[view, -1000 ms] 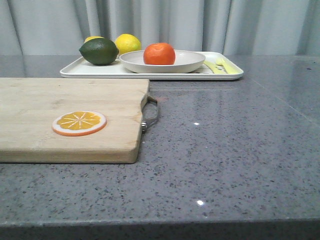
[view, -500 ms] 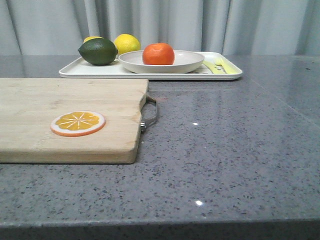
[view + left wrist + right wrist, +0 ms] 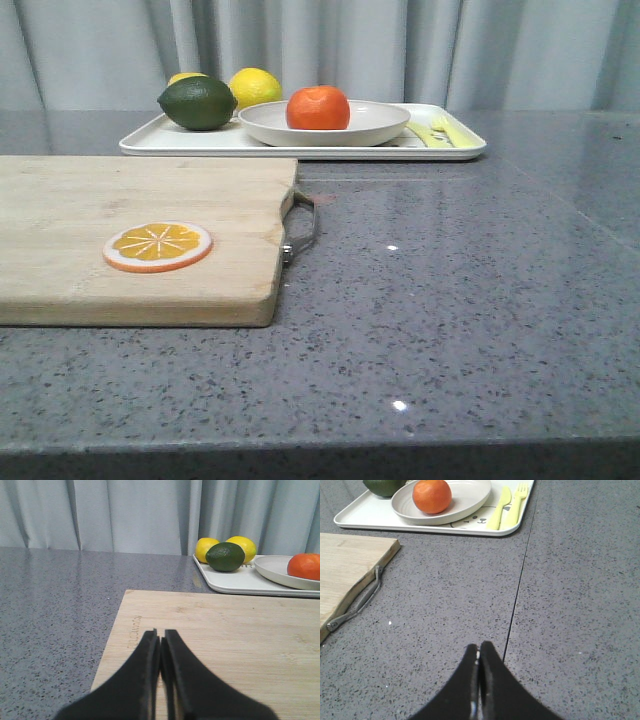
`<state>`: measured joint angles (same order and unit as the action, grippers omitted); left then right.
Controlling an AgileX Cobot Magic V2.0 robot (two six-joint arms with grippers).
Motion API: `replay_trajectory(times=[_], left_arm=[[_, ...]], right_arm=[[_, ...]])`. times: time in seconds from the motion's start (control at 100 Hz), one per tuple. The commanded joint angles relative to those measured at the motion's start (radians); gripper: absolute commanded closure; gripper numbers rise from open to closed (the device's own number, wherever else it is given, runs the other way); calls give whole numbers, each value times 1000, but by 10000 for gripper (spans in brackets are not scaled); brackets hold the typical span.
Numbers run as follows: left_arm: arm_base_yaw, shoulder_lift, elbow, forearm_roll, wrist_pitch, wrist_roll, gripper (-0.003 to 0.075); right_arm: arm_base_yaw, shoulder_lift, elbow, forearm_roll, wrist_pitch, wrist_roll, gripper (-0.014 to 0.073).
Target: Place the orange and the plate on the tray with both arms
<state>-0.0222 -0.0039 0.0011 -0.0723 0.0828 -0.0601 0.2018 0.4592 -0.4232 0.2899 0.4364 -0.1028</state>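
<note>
Front view has the speckled grey stone counter (image 3: 450, 300) with a pale wooden cutting board (image 3: 140, 235) at 9 o'clock. Glossy round orange (image 3: 318, 108) sits in the shallow off-white plate (image 3: 372, 125), which rests on the flat white tray (image 3: 180, 143) up at 12 o'clock. Left gripper (image 3: 161, 650) hangs over the board, fingers pressed together on nothing; right gripper (image 3: 479, 660) is over bare counter, also closed and empty.
</note>
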Motion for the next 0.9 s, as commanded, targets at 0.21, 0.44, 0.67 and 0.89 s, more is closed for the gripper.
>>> replay_trajectory(times=[0.21,0.44,0.67,0.89], left_arm=[[3,-32,23,-11,-71,-10,739],[3,-32,23,-11,-71,-10,739],[3,-32,23,-11,-71,-10,739],[3,-32,23,-11,-71,-10,739]], right_arm=[[-2,6,-27,10,-70,-14,654],[-2,6,-25,9,-72,-14,654],[-5,-27,55,-44,-227,-11,654],[-17,-129,170,-224,-389,146,654]])
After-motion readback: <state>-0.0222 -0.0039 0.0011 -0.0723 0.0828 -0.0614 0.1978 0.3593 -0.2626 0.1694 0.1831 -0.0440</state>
